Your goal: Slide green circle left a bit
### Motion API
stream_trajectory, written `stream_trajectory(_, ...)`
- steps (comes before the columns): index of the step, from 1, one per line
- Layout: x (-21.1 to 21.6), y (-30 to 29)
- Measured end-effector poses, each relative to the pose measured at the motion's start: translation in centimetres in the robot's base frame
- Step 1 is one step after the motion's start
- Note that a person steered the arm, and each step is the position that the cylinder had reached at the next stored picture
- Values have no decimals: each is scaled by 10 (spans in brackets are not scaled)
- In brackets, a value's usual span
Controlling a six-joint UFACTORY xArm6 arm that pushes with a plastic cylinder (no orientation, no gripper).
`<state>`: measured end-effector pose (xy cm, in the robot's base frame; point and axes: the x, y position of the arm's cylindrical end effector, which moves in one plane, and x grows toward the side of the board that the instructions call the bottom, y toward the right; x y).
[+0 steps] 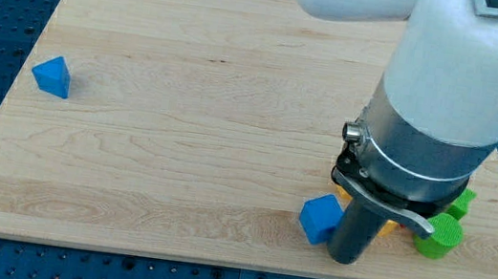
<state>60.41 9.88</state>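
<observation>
The green circle (pixel 439 236) is a short green cylinder near the board's lower right corner. Part of it is hidden by the arm. My tip (pixel 345 260) is at the end of the dark rod, low on the board, to the left of the green circle and apart from it. A blue block (pixel 320 216) sits just left of my tip, touching or nearly touching the rod. A second green block (pixel 463 200) shows above the circle, mostly hidden. A yellow or orange block (pixel 386 228) peeks out behind the rod.
A blue triangular block (pixel 52 76) lies alone at the board's left side. The wooden board (pixel 196 104) rests on a blue perforated table. The white and grey arm body (pixel 438 97) covers the board's upper right part. The board's bottom edge runs just below my tip.
</observation>
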Motion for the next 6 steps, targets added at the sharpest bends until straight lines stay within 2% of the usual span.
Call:
stream_trajectory(3,-28,-61)
stream_trajectory(4,-21,-67)
stream_trajectory(5,15,-33)
stream_trajectory(6,15,-11)
